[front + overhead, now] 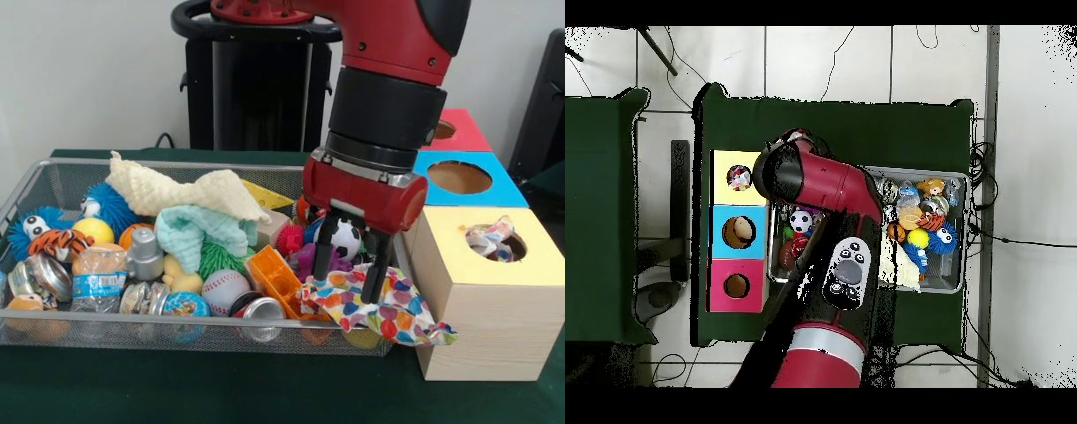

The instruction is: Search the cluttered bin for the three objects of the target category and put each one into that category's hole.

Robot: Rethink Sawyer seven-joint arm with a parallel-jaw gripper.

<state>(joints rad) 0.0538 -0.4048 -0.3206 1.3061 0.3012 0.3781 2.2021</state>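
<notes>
Front view shows the black gripper (353,265) open over a dot-patterned colourful cloth (375,309) at the wire mesh bin's (53,177) corner, while overhead the red arm (827,190) hides that gripper.

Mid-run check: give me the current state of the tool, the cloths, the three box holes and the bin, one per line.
tool: down at the bin's box-side end, fingers open over the colourful dotted cloth
colourful dotted cloth: not gripped, draped over the bin edge
yellow box hole: patterned cloth already stuffed in
blue box hole: open, nothing visible inside
red box hole: open, in plain view from overhead
wire bin: still full of clutter
cream cloth: lying on top of the pile
</notes>
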